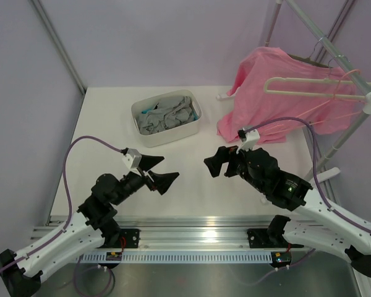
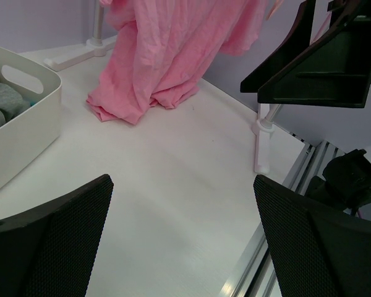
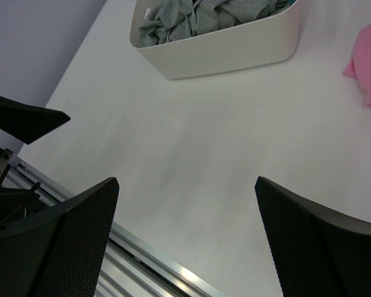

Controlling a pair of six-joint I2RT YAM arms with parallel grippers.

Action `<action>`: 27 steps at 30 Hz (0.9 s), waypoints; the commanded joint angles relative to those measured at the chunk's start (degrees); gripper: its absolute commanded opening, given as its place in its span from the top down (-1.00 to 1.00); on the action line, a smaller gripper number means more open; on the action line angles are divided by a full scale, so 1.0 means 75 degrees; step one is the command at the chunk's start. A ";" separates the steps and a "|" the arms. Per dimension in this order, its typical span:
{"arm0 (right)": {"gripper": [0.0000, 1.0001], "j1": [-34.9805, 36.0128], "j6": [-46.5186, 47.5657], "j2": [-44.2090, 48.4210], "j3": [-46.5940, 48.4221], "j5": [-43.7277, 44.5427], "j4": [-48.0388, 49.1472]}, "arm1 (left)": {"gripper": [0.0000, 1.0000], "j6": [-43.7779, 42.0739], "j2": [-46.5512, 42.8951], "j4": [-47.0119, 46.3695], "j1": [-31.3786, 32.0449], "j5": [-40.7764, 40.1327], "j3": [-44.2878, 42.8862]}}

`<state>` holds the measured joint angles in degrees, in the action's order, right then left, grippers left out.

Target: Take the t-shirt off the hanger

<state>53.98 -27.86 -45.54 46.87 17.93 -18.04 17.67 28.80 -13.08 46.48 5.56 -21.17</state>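
T-shirt (image 1: 275, 93), pink, hangs on the dark hanger (image 1: 313, 60) at the far-right rail, hem pooled on the desk (image 1: 191, 198). Cream hanger (image 1: 303, 83) lies across its front. Right pincer (image 1: 212, 162) is near the hem's left end, not touching it, wide open, empty. Left pincer (image 1: 162, 173) is well apart from the shirt, wide open, empty. White tub (image 1: 149, 132) of grey clothes (image 1: 168, 114) sits left of the shirt.

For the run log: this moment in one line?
left gripper open | right gripper open | t-shirt on hanger, hem on table | not yet grasped
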 commanded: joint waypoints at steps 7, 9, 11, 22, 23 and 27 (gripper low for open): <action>-0.99 0.0046 0.0608 -0.0935 0.3400 0.0491 -0.2229 | -0.98 0.0245 0.0062 -0.0366 0.0025 0.0114 -0.0912; -0.99 0.0045 0.0632 -0.1297 0.3966 0.0702 -0.2678 | -0.98 0.0246 0.0179 -0.0121 0.0025 0.0184 -0.1370; -0.99 0.0046 0.0749 -0.1393 0.4495 0.0865 -0.2903 | -0.98 0.0175 0.0436 0.0068 0.0025 0.0219 -0.2060; -0.99 -0.0071 0.2437 -0.3395 0.7893 0.5366 -0.2434 | -0.98 0.0807 0.1105 0.0876 0.0025 0.0292 -0.2206; -0.99 -0.0257 0.2379 -0.3733 0.8104 0.5378 -0.2446 | -0.98 0.0854 0.1199 0.1179 0.0025 -0.0174 -0.2135; -0.97 -0.1018 0.1069 -0.4309 0.8878 0.5495 -0.2599 | -0.98 0.1054 0.1691 0.1347 0.0025 -0.0356 -0.1831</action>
<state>50.09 -15.73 -75.20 110.39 52.93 -37.17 23.57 39.29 -4.73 46.46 5.34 -36.49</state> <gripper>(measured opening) 0.990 0.987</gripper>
